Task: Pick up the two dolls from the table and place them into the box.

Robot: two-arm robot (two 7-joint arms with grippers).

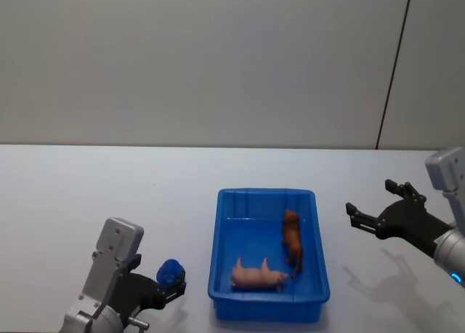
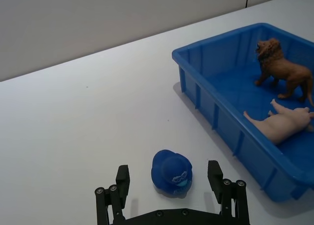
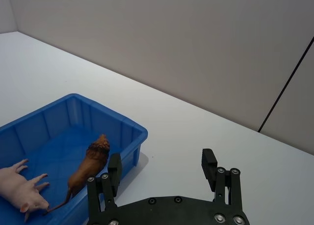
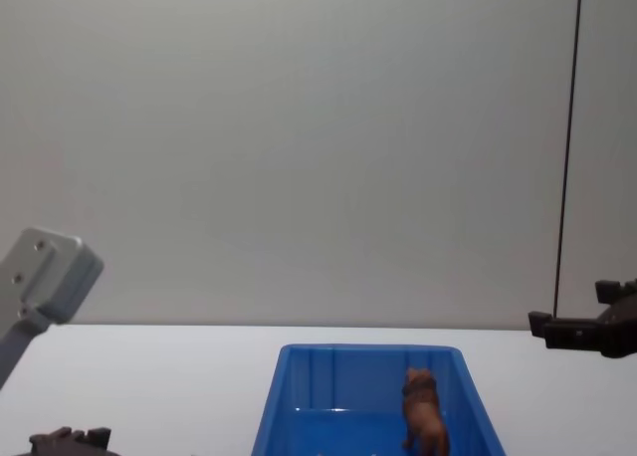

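Observation:
The blue box [image 1: 265, 193] sits mid-table with a brown furry doll [image 1: 292, 240] standing in it and a pale peach doll [image 1: 258, 276] lying beside that one. A rounded blue doll [image 2: 171, 171] rests on the white table [image 1: 109, 195] left of the box, between the spread fingers of my left gripper [image 2: 169, 178], which is open and not touching it. My right gripper [image 1: 369, 196] hovers open and empty to the right of the box. The right wrist view shows the box [image 3: 108, 107] with the brown doll [image 3: 91, 163] to the left of the right gripper [image 3: 162, 166].
White tabletop lies bare to the right of the box and behind it, up to a plain grey wall. The box's left wall [image 2: 216, 112] stands close to the right of the blue doll.

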